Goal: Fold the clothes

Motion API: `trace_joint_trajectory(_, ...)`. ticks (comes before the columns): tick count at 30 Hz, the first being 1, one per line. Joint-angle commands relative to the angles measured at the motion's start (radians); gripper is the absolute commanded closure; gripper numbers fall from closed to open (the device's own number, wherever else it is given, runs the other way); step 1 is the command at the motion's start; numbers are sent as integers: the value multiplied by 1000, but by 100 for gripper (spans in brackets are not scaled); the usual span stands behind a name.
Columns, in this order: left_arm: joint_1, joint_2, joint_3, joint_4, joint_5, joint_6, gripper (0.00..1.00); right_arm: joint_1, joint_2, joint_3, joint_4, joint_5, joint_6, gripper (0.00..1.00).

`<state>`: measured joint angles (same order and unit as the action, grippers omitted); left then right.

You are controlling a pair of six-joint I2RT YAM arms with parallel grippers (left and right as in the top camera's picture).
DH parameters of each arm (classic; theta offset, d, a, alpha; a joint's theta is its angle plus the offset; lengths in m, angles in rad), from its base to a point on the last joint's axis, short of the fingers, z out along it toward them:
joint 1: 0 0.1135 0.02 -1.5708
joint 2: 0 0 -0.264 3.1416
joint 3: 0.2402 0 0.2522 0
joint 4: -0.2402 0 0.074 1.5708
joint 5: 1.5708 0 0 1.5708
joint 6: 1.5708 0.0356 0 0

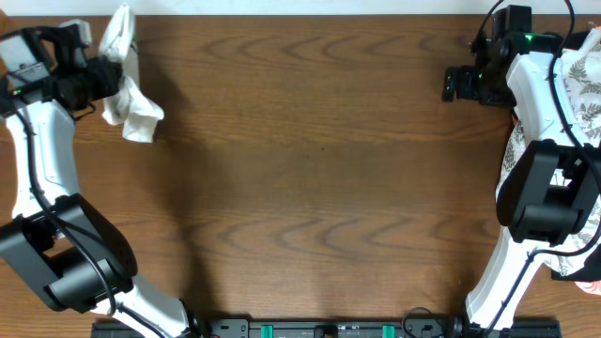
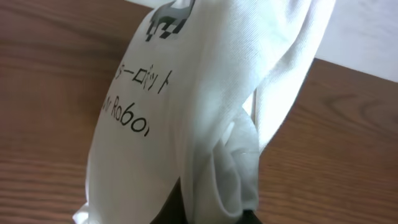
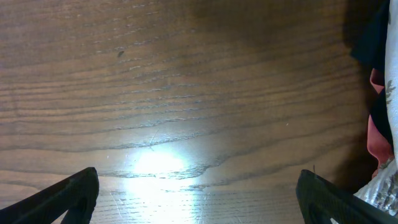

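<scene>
Bunched T-shirt (image 2: 186, 124) hangs pinched in our left gripper (image 1: 103, 80) at the far-left corner of the table (image 1: 310, 188), right gripper (image 3: 198, 194) wide and empty; we should carry it centre and spread flat before folding.

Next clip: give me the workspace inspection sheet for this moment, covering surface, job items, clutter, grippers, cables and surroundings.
Surface: brown wood table, nothing lying across its middle; glare spot in the right wrist view.
Job's things: white T-shirt, bunched and unfolded at the far left corner, black chest print showing in the left wrist view.
Clutter: fern-print cloth piled at the right edge.
Grippers: left gripper shut on the T-shirt; right gripper open, holding nothing.
Cables: black cables run along both arms.
Surroundings: pale strip beyond the far edge; black rail along the near edge.
</scene>
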<state>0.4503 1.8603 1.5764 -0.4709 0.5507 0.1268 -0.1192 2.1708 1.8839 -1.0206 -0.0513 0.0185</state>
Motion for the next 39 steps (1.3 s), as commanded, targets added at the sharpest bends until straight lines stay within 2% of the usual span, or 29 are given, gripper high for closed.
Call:
trace_joint_trajectory(1, 11, 33, 23, 4, 54, -12, 94, 2, -6, -3, -1, 6, 11, 1)
trace_joint_trajectory(7, -23, 34, 33, 24, 101, -66, 94, 3, -6, -3, -1, 6, 11, 1)
trace_joint_trajectory(13, -85, 34, 36, 45, 213, -192, 94, 2, -6, -3, -1, 6, 11, 1)
trace_joint_trajectory(16, -87, 35, 36, 65, 224, -272, 94, 2, -6, -3, -1, 6, 11, 1)
trace_joint_trajectory(27, -69, 185, 33, 105, 225, -272, 94, 2, -6, -3, -1, 6, 11, 1)
trace_joint_trajectory(35, 30, 229, 33, 122, 223, -270, 94, 2, -6, -3, -1, 6, 11, 1)
trace_joint_trajectory(39, 72, 232, 25, 106, 139, -250, 94, 2, -6, -3, -1, 6, 11, 1)
